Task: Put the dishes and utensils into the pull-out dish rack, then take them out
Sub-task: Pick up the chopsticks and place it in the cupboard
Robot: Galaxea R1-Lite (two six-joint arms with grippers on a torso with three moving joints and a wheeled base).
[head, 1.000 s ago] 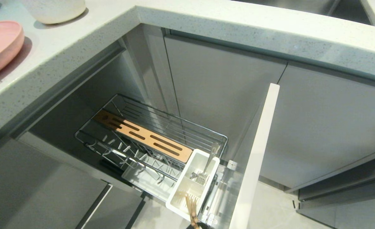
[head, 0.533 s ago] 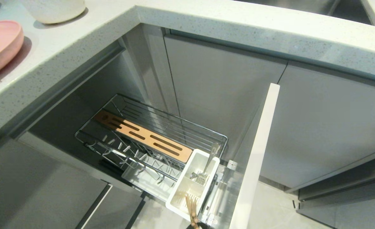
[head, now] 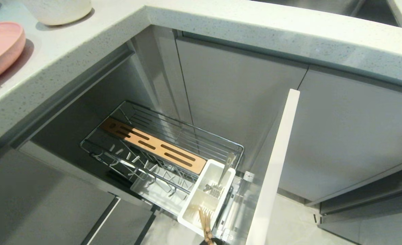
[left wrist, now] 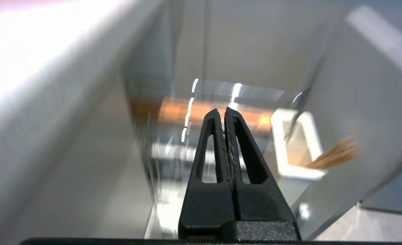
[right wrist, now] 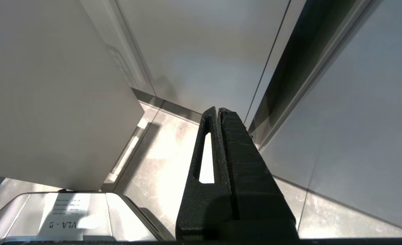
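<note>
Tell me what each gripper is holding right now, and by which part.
Nothing. The left gripper is shut on nothing, facing the dish rack. The right gripper is shut on nothing too.

A kitchen: speckled countertop (head: 221, 27), grey cabinets (head: 242, 102), pull-out dish rack (head: 173, 149).

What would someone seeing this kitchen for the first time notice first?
Probably the pull-out dish rack, drawn out of the corner cabinet below the speckled countertop, with its wooden strip bright against the chrome. At its front end the white cutlery tub holds the chopsticks and the metal spoon. Up on the counter to the left sit the pink plate and cream bowl.
</note>
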